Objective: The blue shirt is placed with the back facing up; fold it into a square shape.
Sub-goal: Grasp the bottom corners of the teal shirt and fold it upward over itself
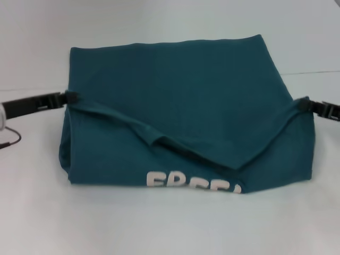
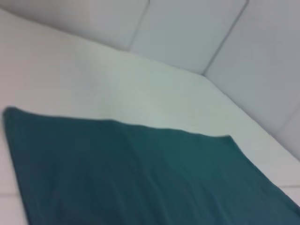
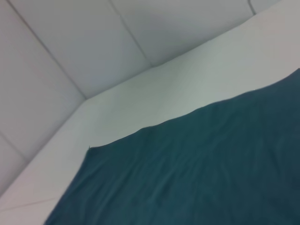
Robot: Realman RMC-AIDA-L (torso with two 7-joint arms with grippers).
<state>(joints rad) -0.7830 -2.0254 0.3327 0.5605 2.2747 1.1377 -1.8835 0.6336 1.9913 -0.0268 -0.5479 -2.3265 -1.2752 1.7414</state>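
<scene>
The blue shirt (image 1: 180, 95) lies across the middle of the white bench (image 1: 170, 228), partly folded: its plain back faces up over the far half, and a flap of cloth hangs in a sagging V between the two claws, its lowest point dipping toward the near edge of the bench. Below that flap, the top halves of white printed letters (image 1: 192, 179) show on a layer of shirt lying close to the near edge. The left claw (image 1: 70, 98) reaches in from the left edge of the bench and is pinched closed on the shirt's left side, holding that edge slightly raised so the fabric draws into a small peak there. The right claw (image 1: 304, 104) comes in from the right edge and is likewise closed on the shirt's right side, the cloth pulled taut up to it. A thin dark cable (image 1: 10, 141) loops out from the left arm. In the left wrist view the shirt's flat back spreads over the bench toward the far corner, where pale wall panels (image 2: 187, 33) rise; the right wrist view shows the same smooth cloth and the panels behind it.
</scene>
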